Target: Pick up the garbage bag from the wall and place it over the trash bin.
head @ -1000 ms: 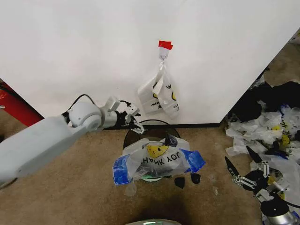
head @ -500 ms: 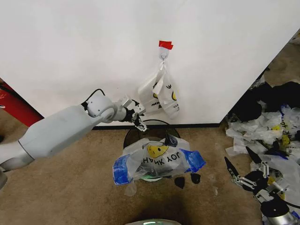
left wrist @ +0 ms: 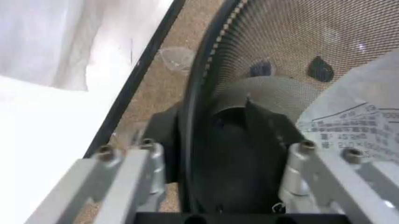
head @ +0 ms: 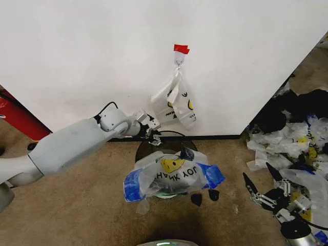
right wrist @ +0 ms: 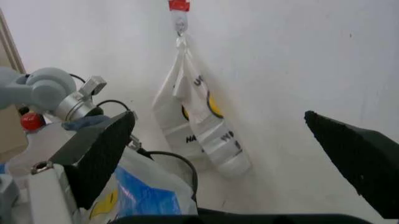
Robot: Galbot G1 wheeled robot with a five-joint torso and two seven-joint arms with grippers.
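Thin see-through plastic garbage bag with blue handles and yellow smiley face [head: 171, 175] draped over top of round dark grey-black trash bin with smoky mesh-like sides [head: 169, 137], print upside-down toward head camera, blue handles hanging off to both sides. Bin on brown carpeted floor [head: 82, 195], just beside black baseboard of large plain white wall [head: 77, 56].

Left tool [head: 155, 136] reaching in from robot's left, at far rim of bin on wall side. In left wrist view, jaws spread apart, straddling black bin rim [left wrist: 199, 116], one finger outside and one inside; nothing clamped. White printed plastic of bag [left wrist: 355, 126] visible near inner finger, apart from it.

Small metal hook [head: 178, 61] on wall under red tape strip [head: 181, 49]. Bundle of white smiley bags without blue parts [head: 174, 105] hanging from hook by handles, lower end close above bin rim. Same bundle seen in right wrist view [right wrist: 203, 121], with tape strip [right wrist: 179, 5] above.

Right tool [head: 266, 189] at robot's right, well above floor, black fingers [right wrist: 100, 154] wide apart, empty. Pile of loose white and black plastic bags [head: 297, 133] on floor at right, beyond corner of wall. Small dark scraps [head: 205, 197] on carpet just beside bin base.
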